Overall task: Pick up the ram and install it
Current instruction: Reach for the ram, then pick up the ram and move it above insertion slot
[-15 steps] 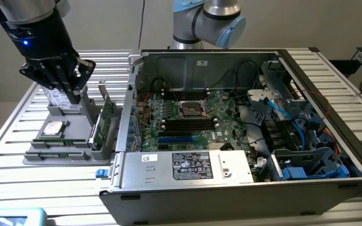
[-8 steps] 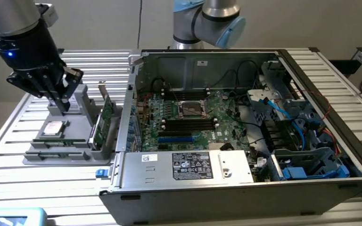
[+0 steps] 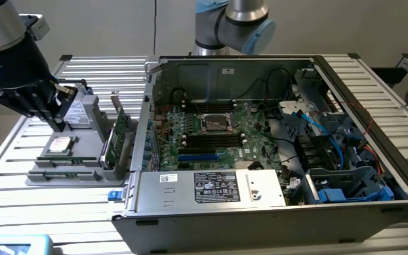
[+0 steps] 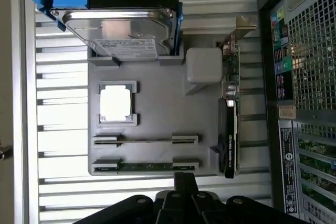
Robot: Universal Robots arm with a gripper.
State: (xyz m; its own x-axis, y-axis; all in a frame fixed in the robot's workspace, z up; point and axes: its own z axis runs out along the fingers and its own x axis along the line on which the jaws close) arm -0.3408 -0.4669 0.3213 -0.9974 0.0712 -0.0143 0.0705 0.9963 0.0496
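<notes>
claw (image 3: pixel 57 125) shut, empty, hanging over grey parts tray (image 4: pixel 157 114) | ram (image 4: pixel 147 167) lying in its tray slot, untouched, second stick (image 4: pixel 147 140) just beside | open computer case (image 3: pixel 261 228) well apart | pickup and install both left

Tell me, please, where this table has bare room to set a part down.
Bare slats of the table lie on the camera side of the grey tray and behind it. More are free past the computer case, at the exterior view's right. The tray is crowded, the gripper over it, and its gap to the case is narrow.
</notes>
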